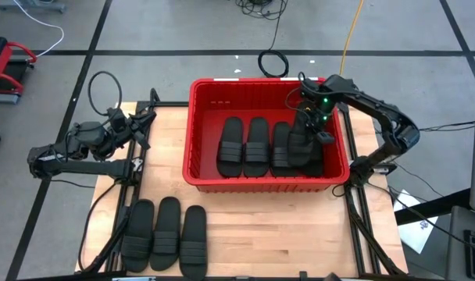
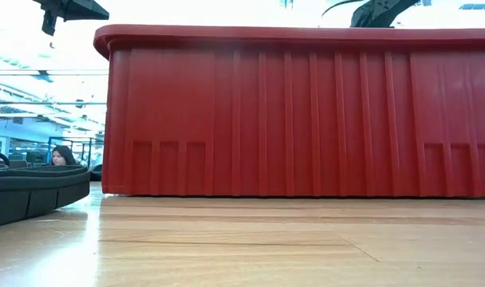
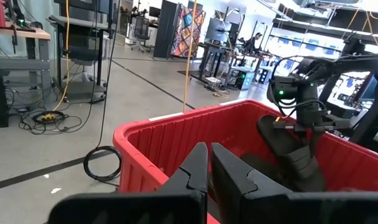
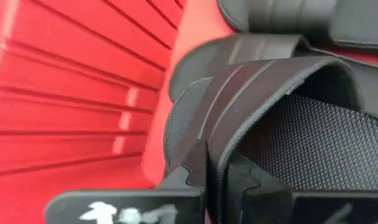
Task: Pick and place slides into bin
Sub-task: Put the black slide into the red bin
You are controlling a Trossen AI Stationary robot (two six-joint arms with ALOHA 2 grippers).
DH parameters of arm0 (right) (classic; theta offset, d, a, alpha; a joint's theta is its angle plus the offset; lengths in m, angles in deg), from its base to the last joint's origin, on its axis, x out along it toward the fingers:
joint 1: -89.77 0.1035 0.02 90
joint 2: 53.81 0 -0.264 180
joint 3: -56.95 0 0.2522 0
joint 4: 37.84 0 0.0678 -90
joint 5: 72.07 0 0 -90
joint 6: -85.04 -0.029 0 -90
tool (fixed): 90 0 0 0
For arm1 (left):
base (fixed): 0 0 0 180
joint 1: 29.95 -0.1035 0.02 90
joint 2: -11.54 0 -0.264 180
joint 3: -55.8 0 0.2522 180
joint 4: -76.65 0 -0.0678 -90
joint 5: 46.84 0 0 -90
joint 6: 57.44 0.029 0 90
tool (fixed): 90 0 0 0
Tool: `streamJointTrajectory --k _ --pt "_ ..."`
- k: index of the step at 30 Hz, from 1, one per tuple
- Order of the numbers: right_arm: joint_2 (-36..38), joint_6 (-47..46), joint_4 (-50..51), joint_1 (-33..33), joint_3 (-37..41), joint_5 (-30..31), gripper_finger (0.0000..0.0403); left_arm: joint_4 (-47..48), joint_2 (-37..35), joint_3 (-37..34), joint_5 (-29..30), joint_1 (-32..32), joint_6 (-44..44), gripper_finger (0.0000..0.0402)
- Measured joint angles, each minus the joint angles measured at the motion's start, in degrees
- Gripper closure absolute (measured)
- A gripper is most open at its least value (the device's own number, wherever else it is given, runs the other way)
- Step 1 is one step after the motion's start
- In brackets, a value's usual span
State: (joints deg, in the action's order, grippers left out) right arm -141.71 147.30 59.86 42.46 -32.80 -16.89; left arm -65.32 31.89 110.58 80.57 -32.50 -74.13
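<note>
The right gripper [image 1: 319, 133] hangs inside the bin [image 1: 198, 117], toward its right wall, with its fingers pinched on the ribbed strap of a slide [image 4: 263, 99]; the right wrist view shows the strap edge caught between the two dark pads and the textured footbed just beyond. The left wrist view shows this held sandal tilted, toe down, above the bin floor. The left gripper [image 3: 209, 171] waits well to the left of the bin, over the table edge, its fingers closed on nothing.

Three more slides [image 1: 255, 146] lie flat abreast on the bin floor just left of the held one, and another three [image 1: 166, 232] lie side by side on the table [image 1: 261, 226] in front of the bin's left corner.

The sandals look light, matte and somewhat flexible, so the rubber should grip well rather than slip. The arched strap seems the natural hold, since it stands clear of the sole and gives the fingers an edge to close on, though a sandal taken there will probably swing.

The bin's tall wall is the main obstacle: each remaining sandal must be lifted over the rim, and the filled floor leaves less room.
</note>
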Motion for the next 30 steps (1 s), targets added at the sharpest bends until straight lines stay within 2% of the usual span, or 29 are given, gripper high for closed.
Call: streamJointTrajectory --k 4,12,16,19,23,30 --pt "-0.75 0.0 0.45 0.02 0.82 -3.27 0.0399 -0.01 -0.01 0.0 0.0 0.0 0.0 0.0387" --pt "-0.83 0.08 -0.37 0.0 9.43 -3.23 0.0399 -0.04 -0.01 0.0 0.0 0.0 -0.04 0.0387" --pt "-0.8 -2.36 -2.59 0.0 12.61 -2.21 0.0399 -0.04 -0.01 0.0 0.0 0.0 -0.04 0.0387" --pt "-0.85 -5.35 -4.15 0.07 13.09 2.22 0.0395 -0.04 -0.01 0.0 0.0 0.0 -0.03 0.0387" --pt "-0.64 -7.74 -5.08 0.07 13.04 5.94 0.0373 -0.04 -0.01 0.0 0.0 0.0 -0.04 0.0387" --pt "-0.61 -12.15 -5.27 0.07 11.08 6.49 0.031 -0.04 0.0 0.0 0.0 0.0 -0.09 0.0387"
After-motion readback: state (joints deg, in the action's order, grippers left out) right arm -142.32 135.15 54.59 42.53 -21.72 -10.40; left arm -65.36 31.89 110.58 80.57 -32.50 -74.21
